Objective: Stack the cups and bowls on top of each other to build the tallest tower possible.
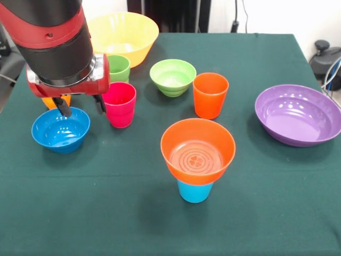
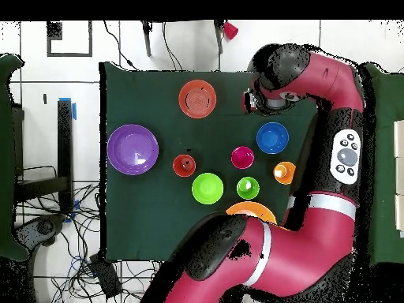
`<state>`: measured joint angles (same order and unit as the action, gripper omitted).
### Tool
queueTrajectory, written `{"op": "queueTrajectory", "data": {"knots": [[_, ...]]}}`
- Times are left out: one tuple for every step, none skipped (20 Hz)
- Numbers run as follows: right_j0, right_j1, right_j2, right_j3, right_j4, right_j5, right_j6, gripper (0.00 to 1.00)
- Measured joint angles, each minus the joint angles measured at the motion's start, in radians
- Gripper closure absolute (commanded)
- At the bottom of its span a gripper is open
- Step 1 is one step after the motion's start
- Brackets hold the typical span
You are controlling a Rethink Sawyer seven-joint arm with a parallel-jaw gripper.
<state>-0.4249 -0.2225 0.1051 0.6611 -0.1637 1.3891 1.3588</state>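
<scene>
While hovering off the near right side of the blue bowl (image 1: pixel 60 129) at the worktop's (image 1: pixel 106 213) left in the front view, holding the gripper (image 1: pixel 80 106) with fingers apart and empty. Standing near centre: the tower (image 1: pixel 197 157), an orange bowl (image 1: pixel 197 150) on a light blue cup (image 1: pixel 194 191). Judging the blue bowl light, stiff and glossy, so probably slippery; pinching its thin rim, one finger inside, looking most secure.
</scene>
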Motion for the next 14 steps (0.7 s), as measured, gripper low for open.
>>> {"op": "queueTrajectory", "data": {"knots": [[0.000,0.002,-0.009,0.000,-0.001,0.000,0.000,0.00],[0.000,0.002,-0.013,0.000,-0.001,0.000,0.000,0.00],[0.000,0.002,-0.017,0.000,-0.002,0.000,0.000,0.00],[0.000,0.002,-0.022,0.000,-0.003,0.000,0.000,0.00],[0.000,0.001,-0.028,0.002,-0.004,-0.002,0.000,0.00],[0.000,-0.001,-0.031,0.005,-0.004,-0.006,0.000,0.00],[0.000,-0.002,-0.034,0.009,-0.004,-0.010,0.000,0.00],[0.000,-0.005,-0.036,0.013,-0.005,-0.015,0.000,0.00],[0.000,-0.010,-0.040,0.024,-0.005,-0.027,0.000,0.00],[0.000,-0.016,-0.044,0.036,-0.006,-0.044,0.000,0.00],[0.000,-0.022,-0.049,0.051,-0.006,-0.064,0.000,0.00],[0.000,-0.035,-0.056,0.081,-0.008,-0.105,0.000,0.00],[0.000,-0.041,-0.060,0.098,-0.008,-0.129,0.000,0.00],[0.000,-0.044,-0.061,0.105,-0.009,-0.139,0.000,0.00]]}}
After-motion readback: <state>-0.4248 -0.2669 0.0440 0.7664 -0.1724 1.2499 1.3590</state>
